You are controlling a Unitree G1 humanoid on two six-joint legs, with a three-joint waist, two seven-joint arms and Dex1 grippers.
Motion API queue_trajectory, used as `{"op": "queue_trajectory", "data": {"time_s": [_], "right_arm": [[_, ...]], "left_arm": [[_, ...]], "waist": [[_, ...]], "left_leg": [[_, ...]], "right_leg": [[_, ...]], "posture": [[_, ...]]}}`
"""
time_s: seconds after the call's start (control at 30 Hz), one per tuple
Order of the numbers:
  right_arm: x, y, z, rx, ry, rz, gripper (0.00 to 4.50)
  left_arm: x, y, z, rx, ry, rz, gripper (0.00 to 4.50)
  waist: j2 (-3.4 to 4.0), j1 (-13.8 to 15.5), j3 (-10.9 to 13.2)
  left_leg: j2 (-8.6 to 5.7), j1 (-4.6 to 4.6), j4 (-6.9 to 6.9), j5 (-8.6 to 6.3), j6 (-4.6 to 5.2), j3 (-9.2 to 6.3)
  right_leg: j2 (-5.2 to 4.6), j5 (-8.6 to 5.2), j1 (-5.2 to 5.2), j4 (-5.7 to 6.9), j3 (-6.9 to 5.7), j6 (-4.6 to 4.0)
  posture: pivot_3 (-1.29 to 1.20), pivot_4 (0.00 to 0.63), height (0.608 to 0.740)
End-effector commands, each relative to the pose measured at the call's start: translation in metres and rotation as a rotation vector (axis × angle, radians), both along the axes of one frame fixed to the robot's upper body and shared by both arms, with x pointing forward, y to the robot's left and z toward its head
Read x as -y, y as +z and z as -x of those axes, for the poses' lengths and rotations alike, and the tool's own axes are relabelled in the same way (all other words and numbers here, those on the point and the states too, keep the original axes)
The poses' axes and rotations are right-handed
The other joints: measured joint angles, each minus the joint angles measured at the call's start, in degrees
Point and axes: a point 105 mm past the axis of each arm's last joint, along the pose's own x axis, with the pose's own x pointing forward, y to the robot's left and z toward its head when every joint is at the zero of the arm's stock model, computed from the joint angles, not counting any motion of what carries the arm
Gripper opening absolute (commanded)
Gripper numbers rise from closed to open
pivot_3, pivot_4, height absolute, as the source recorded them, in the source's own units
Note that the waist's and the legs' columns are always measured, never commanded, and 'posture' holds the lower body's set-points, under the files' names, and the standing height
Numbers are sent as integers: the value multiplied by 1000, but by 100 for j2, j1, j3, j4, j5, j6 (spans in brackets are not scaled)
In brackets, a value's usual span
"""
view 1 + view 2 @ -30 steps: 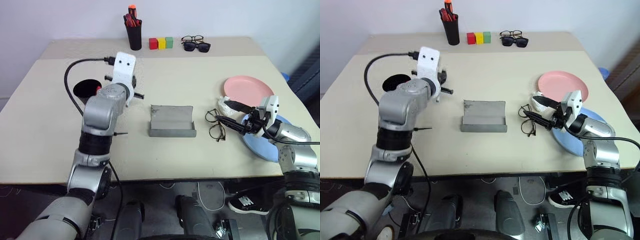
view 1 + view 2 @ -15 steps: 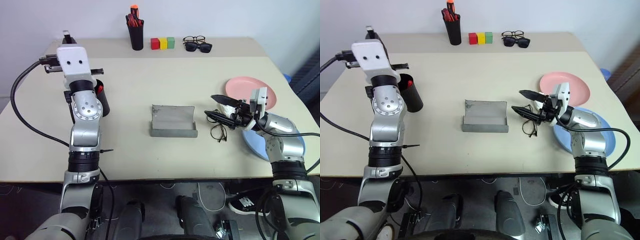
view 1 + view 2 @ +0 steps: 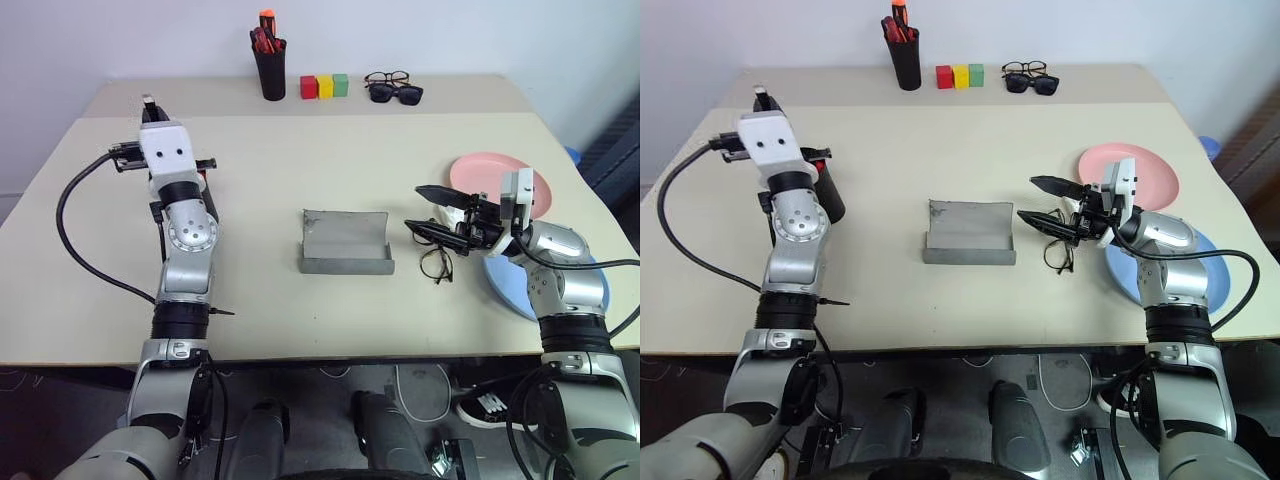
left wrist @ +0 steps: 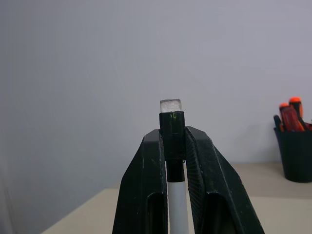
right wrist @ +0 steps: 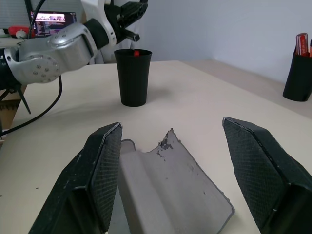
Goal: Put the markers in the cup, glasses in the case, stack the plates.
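meanwhile left end effector (image 4: 173, 146) pinches the white marker (image 4: 176, 204) — right end effector (image 5: 192, 170) hangs part open above the wire glasses.

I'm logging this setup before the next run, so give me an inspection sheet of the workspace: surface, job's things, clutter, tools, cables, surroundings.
Surface: beige table, bare at the front.
Job's things: grey case open at centre; wire glasses on the table right of it; pink plate and blue plate lie apart on the right; black cup upright with a red-capped marker inside; white marker held.
Clutter: pen holder, three coloured blocks and two more pairs of glasses along the back edge.
Tools: left tool shut on the white marker, raised; right tool open above the wire glasses.
Cables: black cable looping from the left wrist.
Surroundings: plain pale wall.
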Motion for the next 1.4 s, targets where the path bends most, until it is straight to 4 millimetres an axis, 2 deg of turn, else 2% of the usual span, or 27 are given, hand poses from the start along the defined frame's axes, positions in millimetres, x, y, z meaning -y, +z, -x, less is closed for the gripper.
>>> {"op": "queue_trajectory", "data": {"time_s": [0.03, 0.07, 0.1, 0.33, 0.47, 0.53, 0.57, 0.63, 0.73, 0.83, 0.93, 1.0, 1.07, 1.23, 1.4], "right_arm": [[3, 11, 3, 47, -11, -2, 3364], [5, 10, 3, 47, -15, -1, 3364], [6, 10, 3, 46, -18, -1, 3364], [7, 11, 1, 48, -30, 3, 3364], [9, 9, 1, 42, -44, 9, 3364], [13, 8, 2, 35, -62, 15, 3364], [15, 7, 4, 30, -72, 20, 3364], [21, 4, 8, 17, -92, 33, 3364], [32, -2, 19, -10, -129, 62, 3364], [45, -12, 33, -44, -177, 108, 3364], [60, -16, 49, -75, -243, 113, 3364], [70, -18, 59, -85, -288, 120, 3364], [77, -20, 66, -93, -327, 123, 3364], [87, -24, 85, -97, -419, 106, 3364], [86, -27, 97, -96, -468, 90, 3364]], "left_arm": [[2, -3, 6, 16, -12, -43, 61], [3, -8, 5, -4, -16, -54, 61], [4, -11, 5, -16, -25, -73, 497], [11, -20, 12, -29, -95, -48, 4020], [28, -8, 15, -28, -224, 22, 4020], [53, -7, 8, -153, -383, -8, 4020], [76, -10, 6, -260, -526, -100, 4020], [112, -13, 15, -376, -761, -249, 4020], [138, -20, 31, -482, -1019, -246, 4020], [165, -38, 59, -645, -1323, -308, 4020], [173, -66, 77, -842, -1478, -490, 4020], [170, -76, 79, -927, -1524, -570, 4020], [167, -81, 75, -969, -1535, -625, 4020], [164, -97, 48, -1093, -1497, -767, 4020], [176, -111, 35, -1169, -1494, -858, 4020]], "waist": [[1, -15, 0], [1, -18, 0], [1, -19, 0], [1, -11, 0], [1, -10, 0], [1, -3, 0], [1, 4, 0], [1, 8, 0], [3, -12, -1], [4, -25, -1], [5, -45, -2], [7, -60, -3], [5, -49, -2], [2, -14, -3], [1, -17, -2]], "left_leg": [[0, 1, -1, 0, 0, 0], [0, 1, -2, 0, 0, 0], [0, 2, -2, 0, 0, 0], [0, 1, -1, 0, 0, 0], [0, 0, -1, 0, 0, 0], [0, 0, 0, 0, 0, 0], [0, 0, 0, 0, 0, 0], [0, -1, -1, 0, 0, -2], [0, -3, -3, -3, 3, 2], [2, -1, -4, -3, 5, 0], [4, 5, -4, -3, 5, 1], [3, 7, -2, -3, 6, 6], [3, 5, 6, -3, 6, 9], [3, 0, 12, -4, 6, 11], [2, -8, 5, -9, 14, 12]], "right_leg": [[0, 0, 0, 0, 0, 0], [0, 0, 0, 1, 0, 0], [0, 0, -1, 1, 0, 0], [0, 0, 0, 1, 0, 0], [0, 0, 0, 1, 0, 0], [0, 0, 0, 1, 0, 0], [0, 0, 1, 1, 0, 0], [2, -2, 0, 3, -2, 0], [-2, -4, 0, -4, 1, 2], [2, -6, -3, 3, 0, 1], [5, -17, -3, 8, 2, -19], [5, -21, -3, 7, 7, -21], [4, -28, -3, 4, 11, -12], [3, -28, -3, -4, 14, -12], [2, -28, -8, -13, 14, -12]], "posture": [[0, 150, 740], [0, 150, 740], [0, 150, 740], [0, 150, 740], [0, 150, 740], [0, 150, 740], [0, 150, 740], [0, 150, 740], [0, 150, 740], [0, 150, 740], [0, 150, 740], [0, 150, 740], [0, 150, 740], [0, 150, 740], [0, 150, 740]]}}
